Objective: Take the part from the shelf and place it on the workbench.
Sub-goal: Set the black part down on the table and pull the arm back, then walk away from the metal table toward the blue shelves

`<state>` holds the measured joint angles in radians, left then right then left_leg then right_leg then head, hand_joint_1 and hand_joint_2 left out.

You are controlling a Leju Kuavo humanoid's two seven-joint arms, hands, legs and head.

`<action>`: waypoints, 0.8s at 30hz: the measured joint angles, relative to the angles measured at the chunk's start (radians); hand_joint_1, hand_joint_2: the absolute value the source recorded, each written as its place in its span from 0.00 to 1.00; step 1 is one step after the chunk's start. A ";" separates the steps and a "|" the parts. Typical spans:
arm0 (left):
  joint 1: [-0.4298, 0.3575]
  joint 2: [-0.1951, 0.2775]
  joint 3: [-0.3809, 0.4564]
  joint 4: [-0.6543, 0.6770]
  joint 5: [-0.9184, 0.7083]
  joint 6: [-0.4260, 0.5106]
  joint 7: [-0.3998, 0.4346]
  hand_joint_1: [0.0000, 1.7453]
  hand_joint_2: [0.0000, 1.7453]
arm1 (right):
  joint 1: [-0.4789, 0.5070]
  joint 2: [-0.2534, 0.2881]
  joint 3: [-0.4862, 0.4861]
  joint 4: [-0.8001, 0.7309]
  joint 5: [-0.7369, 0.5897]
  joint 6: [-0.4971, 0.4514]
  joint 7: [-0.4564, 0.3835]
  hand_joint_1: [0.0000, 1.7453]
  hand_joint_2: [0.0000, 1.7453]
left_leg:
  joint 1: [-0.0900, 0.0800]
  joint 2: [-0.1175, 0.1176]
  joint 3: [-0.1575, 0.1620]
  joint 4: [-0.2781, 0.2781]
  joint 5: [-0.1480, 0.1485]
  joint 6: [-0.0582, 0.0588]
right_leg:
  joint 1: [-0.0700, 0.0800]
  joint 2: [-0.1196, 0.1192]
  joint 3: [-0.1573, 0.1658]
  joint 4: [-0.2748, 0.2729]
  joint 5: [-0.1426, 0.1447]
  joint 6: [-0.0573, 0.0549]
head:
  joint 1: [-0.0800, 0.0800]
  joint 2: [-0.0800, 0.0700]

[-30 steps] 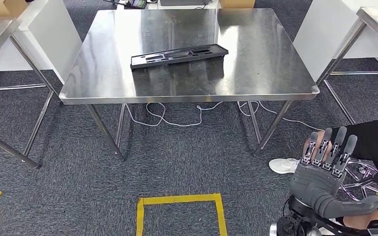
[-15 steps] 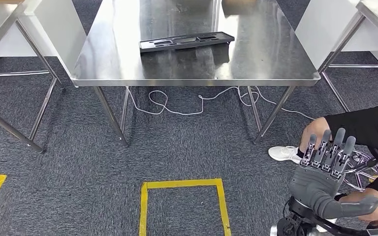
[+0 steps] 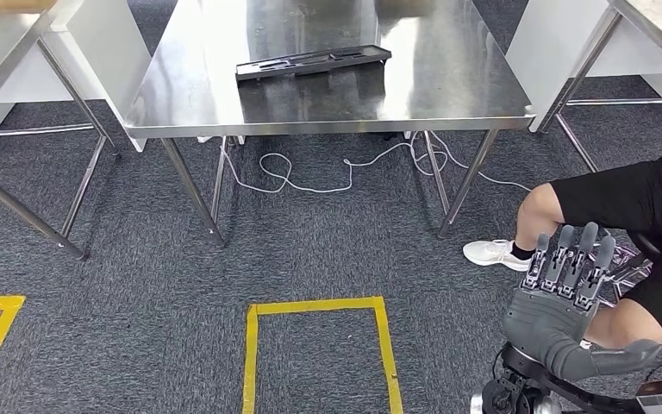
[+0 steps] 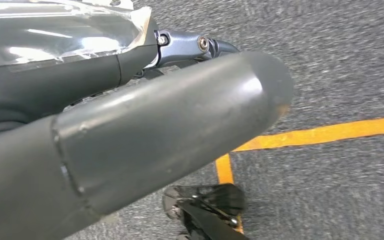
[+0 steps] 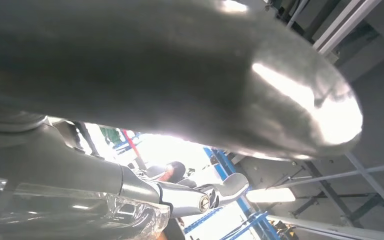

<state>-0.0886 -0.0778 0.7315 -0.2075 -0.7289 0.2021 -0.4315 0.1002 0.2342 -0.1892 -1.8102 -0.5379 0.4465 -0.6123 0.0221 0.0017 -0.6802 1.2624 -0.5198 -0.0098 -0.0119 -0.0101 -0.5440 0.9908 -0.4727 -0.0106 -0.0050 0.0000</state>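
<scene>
Swinging round a little further, my head camera is carrying the whole scene along with it: the steel workbench (image 3: 448,95) is sitting higher and more to the left than a moment ago, and more of the seated person (image 3: 629,203) is coming into view on my right. None of the things themselves are moving.

I am seeing the part (image 3: 313,62), a long black moulded tray, lying flat on the workbench top, toward its far side and a little left of centre, with its reflection showing in the steel just in front of it. White cable (image 3: 310,172) is trailing on the grey carpet under the bench, and yellow tape (image 3: 315,304) is marking out a square on the floor nearer to me.

I am holding my right hand (image 3: 560,297) up low on my right, palm toward me, fingers straight and close together, thumb sticking out sideways, gripping nothing. It is hovering in front of the person's knee and white shoe (image 3: 493,254), well apart from the bench.

My left hand (image 4: 130,140) is hanging over the carpet and a yellow line; the hand is released.
</scene>
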 joint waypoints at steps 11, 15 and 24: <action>-0.012 -0.002 0.000 0.000 -0.006 -0.001 0.002 0.00 0.00 | -0.004 -0.002 -0.002 0.000 0.001 -0.005 0.001 0.00 0.00 | -0.008 0.005 0.106 -0.261 0.063 0.066 | 0.004 0.004 -0.107 0.180 -0.104 0.033 | 0.008 0.000; -0.014 -0.002 -0.001 0.000 -0.010 -0.001 0.006 0.00 0.00 | -0.005 -0.002 -0.002 0.000 0.006 -0.012 0.007 0.00 0.00 | -0.010 0.010 0.041 -0.260 0.115 0.062 | 0.000 0.005 -0.078 0.282 -0.115 0.063 | 0.011 0.000; -0.008 -0.003 0.001 0.000 -0.014 0.001 0.007 0.00 0.00 | -0.016 0.000 0.004 0.008 0.021 -0.013 0.023 0.00 0.00 | -0.009 0.006 -0.023 -0.232 0.141 0.018 | -0.006 0.005 0.114 -0.039 -0.072 0.014 | 0.001 0.000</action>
<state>-0.0968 -0.0810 0.7322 -0.2074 -0.7429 0.2027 -0.4242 0.0845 0.2344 -0.1849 -1.8024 -0.5167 0.4337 -0.5888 0.0135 0.0073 -0.7035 1.0303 -0.3789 0.0083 -0.0181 -0.0053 -0.4303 0.9521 -0.5446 0.0034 -0.0041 -0.0001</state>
